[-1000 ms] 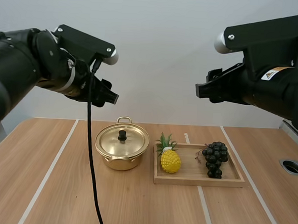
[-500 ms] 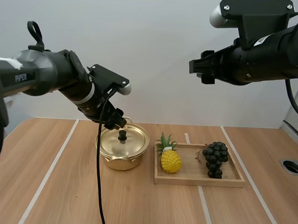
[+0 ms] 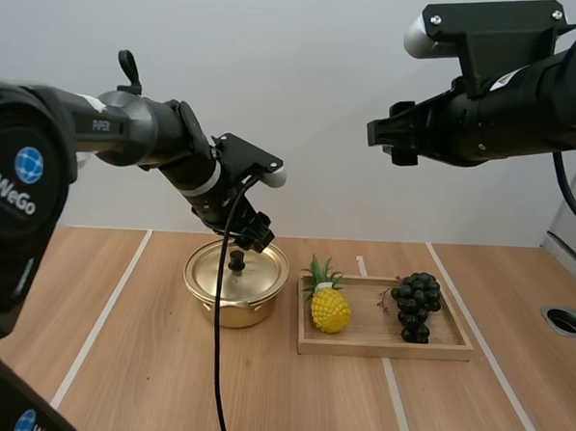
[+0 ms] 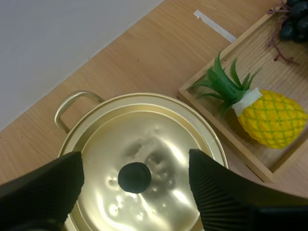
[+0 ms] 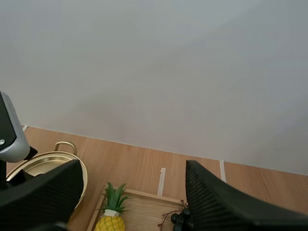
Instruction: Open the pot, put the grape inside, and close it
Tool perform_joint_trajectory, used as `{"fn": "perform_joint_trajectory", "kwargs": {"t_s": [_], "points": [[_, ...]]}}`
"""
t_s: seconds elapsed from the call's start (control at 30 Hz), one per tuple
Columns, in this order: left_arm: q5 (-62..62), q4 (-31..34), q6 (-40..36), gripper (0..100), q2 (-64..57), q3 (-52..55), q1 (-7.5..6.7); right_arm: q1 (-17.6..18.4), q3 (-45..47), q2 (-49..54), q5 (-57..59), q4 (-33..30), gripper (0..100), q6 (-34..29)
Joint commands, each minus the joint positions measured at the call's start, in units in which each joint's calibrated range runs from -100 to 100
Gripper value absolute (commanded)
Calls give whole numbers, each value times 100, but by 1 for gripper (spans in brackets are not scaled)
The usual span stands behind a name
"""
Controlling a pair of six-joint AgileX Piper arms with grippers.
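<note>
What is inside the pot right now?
Its inside is hidden: the gold lid sits closed on the pot. The bunch of grapes lies in the wooden tray beside the pineapple.

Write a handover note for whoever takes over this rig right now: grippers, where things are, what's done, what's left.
Left gripper: open, fingers above the lid, not gripping it.
Right gripper: open, raised high, holding nothing.
Pot on the table, lid on. Bunch of grapes in the wooden tray, beside a pineapple.
Done: nothing yet.
Left: lift lid, put grapes in, close.
</note>
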State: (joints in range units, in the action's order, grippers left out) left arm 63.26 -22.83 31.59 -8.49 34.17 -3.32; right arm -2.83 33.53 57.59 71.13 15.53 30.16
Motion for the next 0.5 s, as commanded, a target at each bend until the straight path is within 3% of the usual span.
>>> {"fn": "perform_joint_trajectory", "kwargs": {"t_s": [0.0,0.47], "points": [[88,-51,-50,100,196,-184,-25,-29,-51,29,6,-57,100,4],[846,718,-455,100,1027,-980,-25,-29,-51,29,6,-71,100,4]]}}
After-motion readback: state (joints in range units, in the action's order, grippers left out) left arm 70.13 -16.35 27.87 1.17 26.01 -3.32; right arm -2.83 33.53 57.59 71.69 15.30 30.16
